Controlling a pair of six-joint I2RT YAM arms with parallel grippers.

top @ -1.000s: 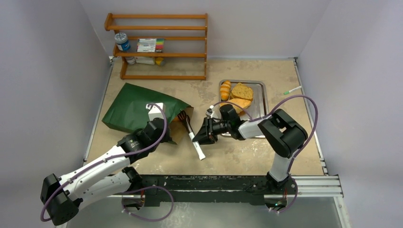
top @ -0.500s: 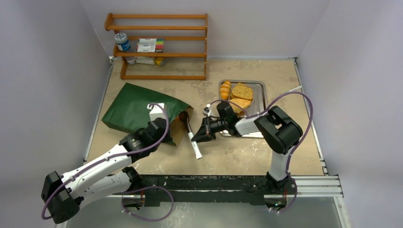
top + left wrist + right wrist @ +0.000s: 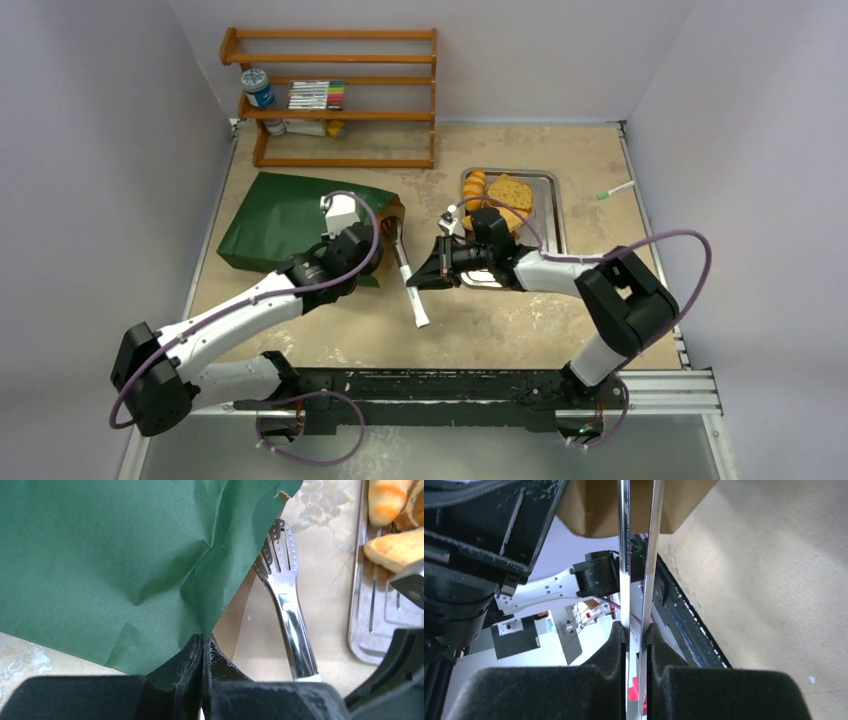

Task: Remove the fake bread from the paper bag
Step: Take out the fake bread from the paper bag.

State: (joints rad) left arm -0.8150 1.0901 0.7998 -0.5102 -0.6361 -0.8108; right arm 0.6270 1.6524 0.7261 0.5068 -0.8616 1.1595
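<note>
The dark green paper bag [image 3: 285, 215] lies flat at the left, its mouth facing right. My left gripper [image 3: 376, 256] is shut on the bag's mouth edge; in the left wrist view the jaws [image 3: 203, 644] pinch the green paper [image 3: 100, 555]. My right gripper [image 3: 414, 282] is shut on long metal tongs [image 3: 403, 262], whose tips point at the bag's mouth. In the right wrist view the pads [image 3: 616, 640] squeeze both tong arms [image 3: 639, 555] together. A striped orange roll [image 3: 474, 186] and a brown slice [image 3: 511, 190] lie on the tray. The bag's brown inside shows at the mouth.
The silver metal tray [image 3: 549, 215] stands right of centre, partly under my right arm; it also shows in the left wrist view [image 3: 372, 630]. A wooden rack [image 3: 335, 100] with a can and markers is at the back. A green-tipped pen [image 3: 615, 189] lies far right.
My left gripper has moved slightly farther back and up, carrying the bag's mouth edge with it. My right gripper has shifted slightly with the tongs, and its elbow has swung right.
</note>
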